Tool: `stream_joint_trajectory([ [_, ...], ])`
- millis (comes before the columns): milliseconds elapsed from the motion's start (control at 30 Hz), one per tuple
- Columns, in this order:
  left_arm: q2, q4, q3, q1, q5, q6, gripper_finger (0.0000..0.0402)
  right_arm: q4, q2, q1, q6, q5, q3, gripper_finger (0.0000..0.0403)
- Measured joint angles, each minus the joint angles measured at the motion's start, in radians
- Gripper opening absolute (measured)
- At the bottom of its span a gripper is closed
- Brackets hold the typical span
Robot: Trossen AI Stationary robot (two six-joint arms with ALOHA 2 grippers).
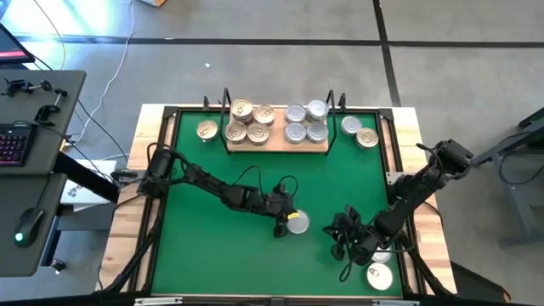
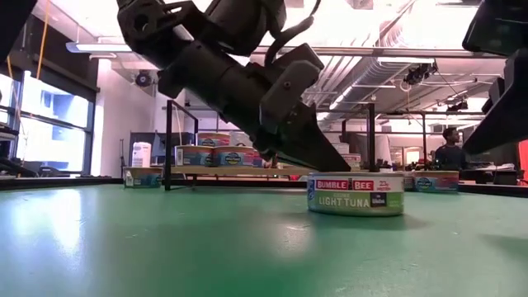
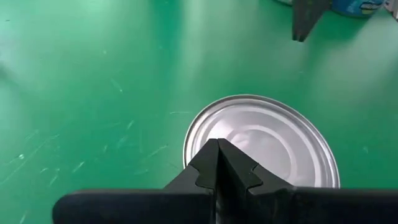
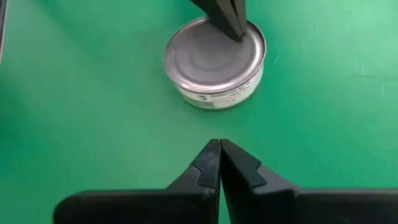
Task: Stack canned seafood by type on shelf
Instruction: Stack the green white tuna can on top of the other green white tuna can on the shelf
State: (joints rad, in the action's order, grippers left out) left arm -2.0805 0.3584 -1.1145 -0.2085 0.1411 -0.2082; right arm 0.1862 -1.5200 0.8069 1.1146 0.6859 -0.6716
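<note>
A silver-lidded tin (image 1: 298, 223) (image 2: 355, 194) labelled light tuna stands on the green mat near the middle. My left gripper (image 3: 217, 143) (image 1: 289, 221) is shut, slanting down from the left, its tips at the tin's lid. My right gripper (image 4: 219, 143) (image 1: 342, 235) is shut too and hovers over bare mat just right of the tin, touching nothing. The wooden shelf (image 1: 276, 147) at the far edge carries gold-lidded tins (image 1: 248, 121) on its left half and silver-lidded tins (image 1: 306, 121) on its right half. My left gripper's shut fingertips (image 4: 231, 25) stand at the tin's lid (image 3: 249, 134) near its rim, slanting down from the table's left. I cannot tell whether they touch the lid or hang just over it. The tin sits flat and upright on the mat.
Loose tins stand on the mat beside the shelf: one to its left (image 1: 206, 129), two to its right (image 1: 350, 125) (image 1: 367, 137). Two more tins (image 1: 380, 274) lie at the near right by my right arm. A person (image 2: 450, 148) shows in the room beyond.
</note>
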Motion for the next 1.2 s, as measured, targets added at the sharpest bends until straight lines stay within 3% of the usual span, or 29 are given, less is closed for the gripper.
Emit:
stream_joint_trajectory([
  [367, 0.057, -0.002, 0.002, -0.035, 0.034, -0.009, 0.0, -0.036, 0.0, -0.002, -0.069, 0.037, 0.0, 0.0002],
  [767, 0.012, -0.038, 0.0, -0.012, 0.021, -0.025, 0.0, -0.054, 0.0, -0.002, -0.079, 0.047, 0.0, 0.0002],
  [933, 0.004, -0.049, -0.002, -0.008, 0.02, -0.017, 0.0, -0.169, 0.0, -0.005, -0.241, 0.058, 0.0, 0.0004],
  [1067, 0.004, -0.068, -0.001, -0.001, 0.015, -0.01, 0.0, -0.276, 0.0, -0.023, -0.404, 0.063, 0.0, 0.0029],
  [1200, 0.004, -0.088, -0.001, 0.007, 0.014, 0.0, 0.0, -0.303, 0.0, -0.045, -0.465, 0.064, 0.0, 0.0076],
])
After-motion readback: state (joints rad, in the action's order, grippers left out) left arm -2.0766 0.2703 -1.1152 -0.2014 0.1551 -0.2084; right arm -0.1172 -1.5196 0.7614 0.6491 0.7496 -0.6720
